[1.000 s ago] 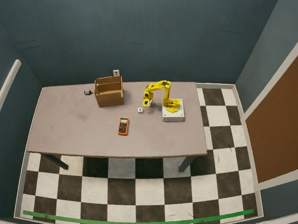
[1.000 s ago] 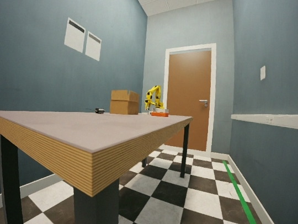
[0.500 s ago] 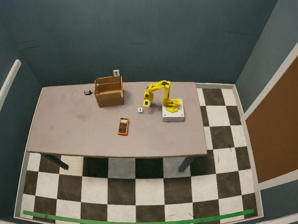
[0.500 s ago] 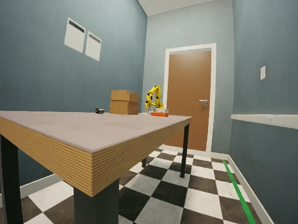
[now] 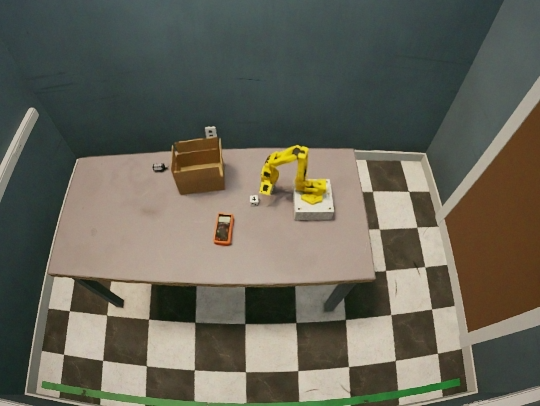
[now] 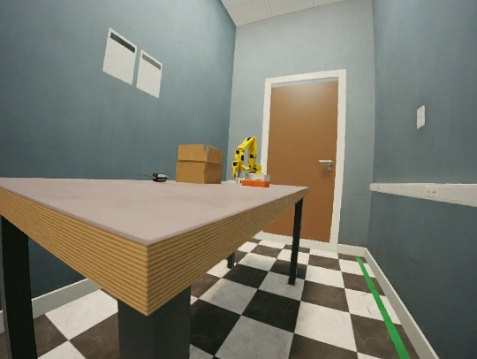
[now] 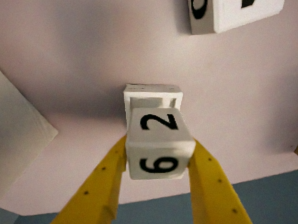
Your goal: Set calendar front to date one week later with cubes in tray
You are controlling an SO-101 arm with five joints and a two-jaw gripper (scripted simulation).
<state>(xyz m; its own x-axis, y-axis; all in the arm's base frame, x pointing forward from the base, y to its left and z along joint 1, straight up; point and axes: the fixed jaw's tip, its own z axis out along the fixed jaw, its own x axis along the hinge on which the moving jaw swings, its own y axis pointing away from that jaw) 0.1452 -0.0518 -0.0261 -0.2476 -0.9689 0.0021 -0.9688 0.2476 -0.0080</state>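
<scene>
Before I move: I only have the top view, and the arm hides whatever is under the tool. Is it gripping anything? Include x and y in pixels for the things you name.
Observer: Yes. The wrist view shows a white cube (image 7: 159,142) between the fingers of the tool (image 5: 265,192) (image 6: 236,176) (image 7: 160,150).
Operator: Which digits can you see on it, and are they upright?
Observer: A 2 on one face and a 6 or 9 on the next; both lie sideways in the wrist picture.
Operator: Where is the tray?
Observer: Behind that cube in the wrist view: the tray's (image 7: 178,102) far end shows past it, the rest is covered. I can't tell whether they touch.

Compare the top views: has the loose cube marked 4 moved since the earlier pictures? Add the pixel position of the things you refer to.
No. The loose cube (image 5: 254,201) (image 7: 240,17) sits in the same spot relative to the white base (image 5: 314,214) (image 6: 261,177) (image 7: 22,135).
</scene>
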